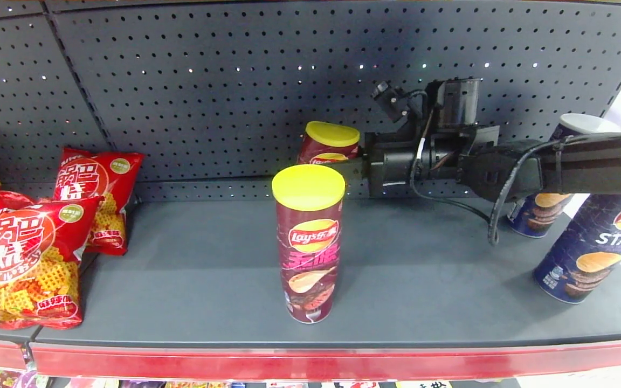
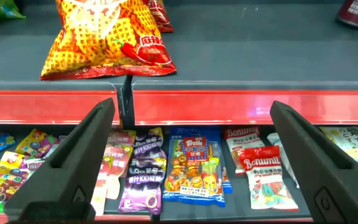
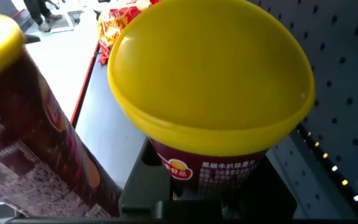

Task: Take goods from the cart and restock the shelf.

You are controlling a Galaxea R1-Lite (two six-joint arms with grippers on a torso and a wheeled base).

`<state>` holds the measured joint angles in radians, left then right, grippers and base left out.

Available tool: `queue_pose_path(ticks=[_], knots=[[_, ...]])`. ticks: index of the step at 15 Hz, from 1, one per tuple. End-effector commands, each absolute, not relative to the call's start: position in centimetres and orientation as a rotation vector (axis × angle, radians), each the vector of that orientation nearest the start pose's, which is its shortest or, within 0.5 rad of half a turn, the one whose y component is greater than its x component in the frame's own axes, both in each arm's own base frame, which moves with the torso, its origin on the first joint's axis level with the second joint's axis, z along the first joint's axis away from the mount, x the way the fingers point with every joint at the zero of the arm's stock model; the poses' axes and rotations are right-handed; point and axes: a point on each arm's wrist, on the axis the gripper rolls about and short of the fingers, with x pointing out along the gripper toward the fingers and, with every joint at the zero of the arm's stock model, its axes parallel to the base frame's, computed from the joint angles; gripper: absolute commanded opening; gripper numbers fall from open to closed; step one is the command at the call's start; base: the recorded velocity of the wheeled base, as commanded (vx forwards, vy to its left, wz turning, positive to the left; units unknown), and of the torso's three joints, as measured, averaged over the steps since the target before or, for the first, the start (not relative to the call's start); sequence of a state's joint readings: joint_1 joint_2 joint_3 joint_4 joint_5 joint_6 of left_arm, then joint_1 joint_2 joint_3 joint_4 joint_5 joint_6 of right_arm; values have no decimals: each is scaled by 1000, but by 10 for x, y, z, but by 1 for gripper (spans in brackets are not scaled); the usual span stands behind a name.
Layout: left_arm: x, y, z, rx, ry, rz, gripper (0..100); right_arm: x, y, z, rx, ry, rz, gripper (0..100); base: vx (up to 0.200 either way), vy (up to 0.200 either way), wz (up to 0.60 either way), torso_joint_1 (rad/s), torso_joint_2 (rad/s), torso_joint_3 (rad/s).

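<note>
The right claw [image 1: 349, 164] is clenched on the rear can [image 1: 329, 141], gripping its maroon side just under the yellow lid, a hold that likely keeps the tall tube steady as it goes in deep. The can sits at the claw's tip, close to the pegboard [image 1: 208, 81] beyond it, and the matching front can [image 1: 310, 242] stands just ahead of the claw toward the shelf [image 1: 423, 280] edge. This looks like a second row being filled behind the first. Whether the held can's base touches the shelf is hidden by the front can. Blue cans [image 1: 591, 248] stand back along the arm and red bags [image 1: 30, 258] lie well beyond the claw's tip. The left claw [image 2: 191, 162] is released, with its fingers [image 2: 73, 168] spread wide. It grips nothing and faces the red lip [image 2: 229, 106], with sweets [image 2: 185, 177] below.
</note>
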<state>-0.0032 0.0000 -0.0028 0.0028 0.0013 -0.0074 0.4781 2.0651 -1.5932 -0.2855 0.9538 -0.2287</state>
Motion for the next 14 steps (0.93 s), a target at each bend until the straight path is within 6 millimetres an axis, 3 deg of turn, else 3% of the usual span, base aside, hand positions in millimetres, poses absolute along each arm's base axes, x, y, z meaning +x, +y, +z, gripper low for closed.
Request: queue_pose_path(ticks=[1, 4, 14], knots=[[-23, 0, 76, -8, 2, -2, 100, 364, 209, 242, -145, 11, 1443, 0, 0, 0, 0, 0, 0, 0], [-23, 0, 76, -8, 2, -2, 100, 361, 209, 244, -145, 10, 1444, 0, 0, 0, 0, 0, 0, 0], [-23, 0, 76, -8, 2, -2, 100, 354, 222, 221, -138, 80, 1480, 0, 0, 0, 0, 0, 0, 0]])
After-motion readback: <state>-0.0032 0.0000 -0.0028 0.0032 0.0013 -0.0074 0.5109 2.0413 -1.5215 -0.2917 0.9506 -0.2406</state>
